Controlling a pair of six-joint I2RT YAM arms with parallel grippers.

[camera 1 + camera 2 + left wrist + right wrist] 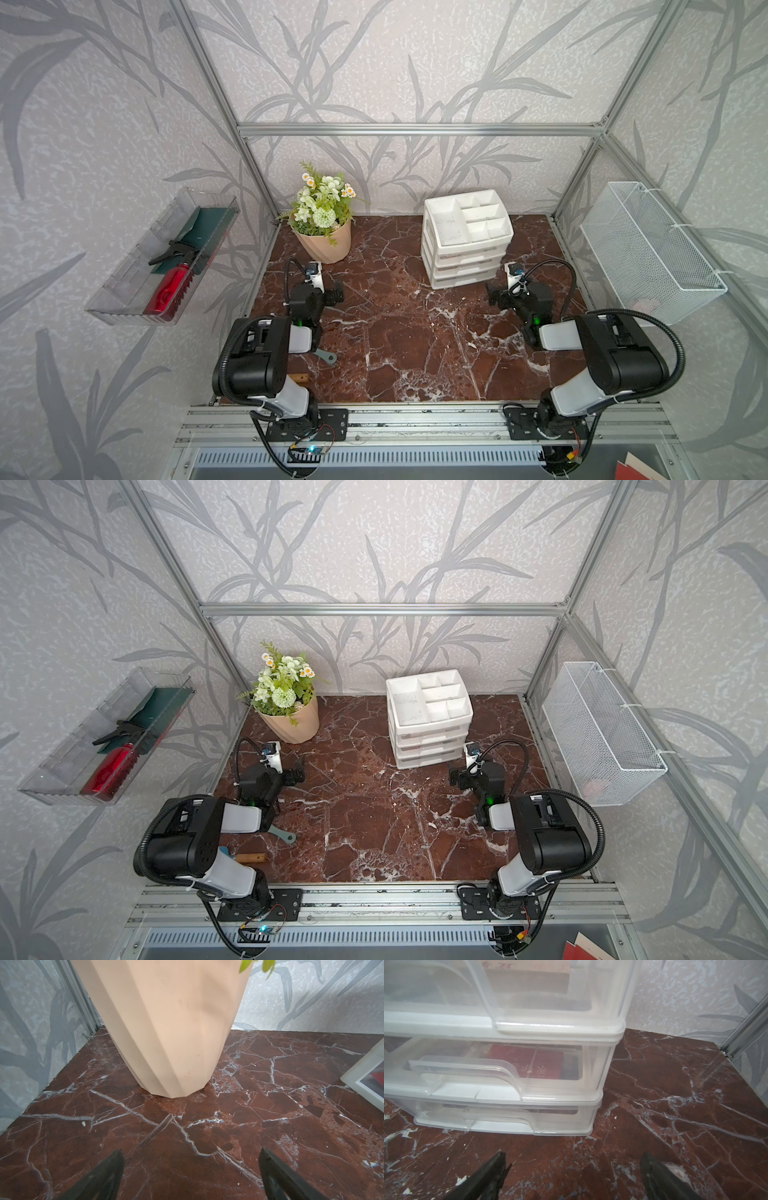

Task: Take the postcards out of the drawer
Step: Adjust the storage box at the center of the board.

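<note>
While every drawer of the white drawer unit sits shut, we spot a red postcard lying flat behind the clear front of the middle drawer and a beige postcard in the one above. Our right pincer, spread wide and empty, faces those fronts, likely lined up for a handle; the left pincer, equally released, idles by the flower pot.

Red postcard with gold characters lay flat inside the closed, translucent middle drawer; beige postcard lay in the closed upper drawer.
</note>
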